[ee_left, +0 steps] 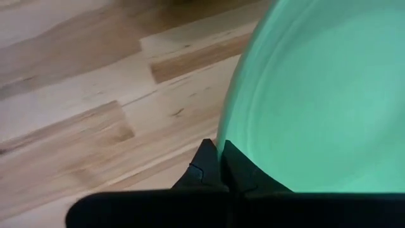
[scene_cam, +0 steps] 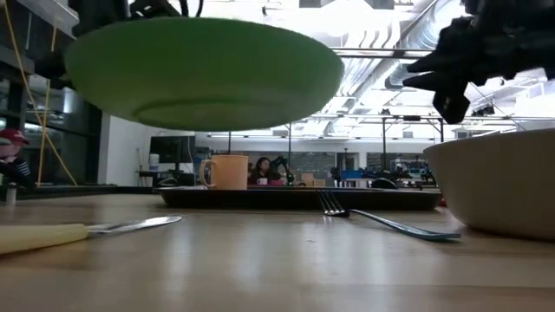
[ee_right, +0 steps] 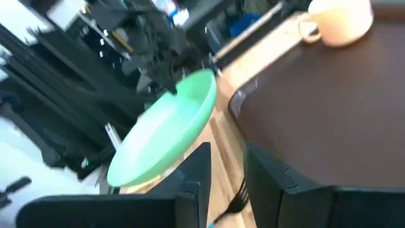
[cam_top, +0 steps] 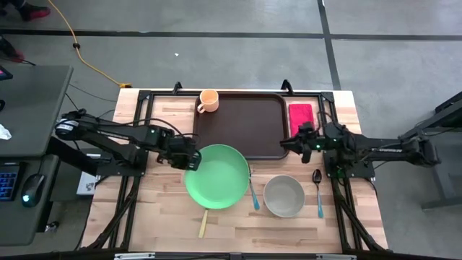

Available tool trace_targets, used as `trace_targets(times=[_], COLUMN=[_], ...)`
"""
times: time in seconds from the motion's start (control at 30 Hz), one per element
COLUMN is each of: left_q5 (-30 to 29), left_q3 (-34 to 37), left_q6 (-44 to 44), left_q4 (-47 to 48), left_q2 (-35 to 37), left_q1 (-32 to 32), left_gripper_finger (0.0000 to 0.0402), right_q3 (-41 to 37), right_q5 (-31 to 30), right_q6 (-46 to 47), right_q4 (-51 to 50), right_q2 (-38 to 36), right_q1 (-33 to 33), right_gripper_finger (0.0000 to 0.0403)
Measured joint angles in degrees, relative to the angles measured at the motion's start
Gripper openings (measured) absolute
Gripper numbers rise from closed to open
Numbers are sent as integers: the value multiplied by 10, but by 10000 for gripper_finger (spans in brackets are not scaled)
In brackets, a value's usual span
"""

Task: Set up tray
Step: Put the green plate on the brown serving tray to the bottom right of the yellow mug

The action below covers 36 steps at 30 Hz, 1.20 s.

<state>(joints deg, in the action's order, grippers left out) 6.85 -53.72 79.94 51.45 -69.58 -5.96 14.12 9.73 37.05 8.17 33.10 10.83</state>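
The dark brown tray [cam_top: 238, 126] lies at the table's far middle, with a tan cup [cam_top: 208, 100] standing in its far left corner. A round green plate [cam_top: 216, 175] hangs above the table just near of the tray, and my left gripper [cam_top: 189, 160] is shut on its left rim. In the low view the plate [scene_cam: 204, 74] floats clear above the wood. My right gripper [cam_top: 287, 143] hovers over the tray's near right corner. Its fingers stand apart with nothing between them in the right wrist view [ee_right: 228, 171]. My left gripper pinches the plate's left rim [ee_left: 221, 144] between its two fingers, one on the upper face and one on the outer side. The fingers come slanting down from the table's left. The plate is lifted clear of the table, its hollow side up.
A red napkin [cam_top: 301, 115] lies right of the tray. Near the front are a pale bowl [cam_top: 284, 195], a blue-handled fork [cam_top: 253, 193] left of it, a spoon [cam_top: 317, 191] right of it, and a yellow-handled knife [cam_top: 204, 224] under the plate's near edge.
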Motion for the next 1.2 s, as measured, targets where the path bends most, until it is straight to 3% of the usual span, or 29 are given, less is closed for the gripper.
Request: trace_targets(times=[0.63,0.9,1.2], left_q5=[-49,-50,-57], left_q3=[-57,-57,-57], left_q6=[-12,-12,-11], left_q4=[45,84,86], left_q2=[-19,-18,-18], left_q1=[0,0,6], left_gripper_finger=[12,12,12], right_q3=[199,249,280], right_q5=[98,122,121], right_q6=[52,51,50], right_q4=[-64,-63,-62], right_q2=[296,356,386], right_q1=[0,0,0], right_gripper_finger=[106,133,134])
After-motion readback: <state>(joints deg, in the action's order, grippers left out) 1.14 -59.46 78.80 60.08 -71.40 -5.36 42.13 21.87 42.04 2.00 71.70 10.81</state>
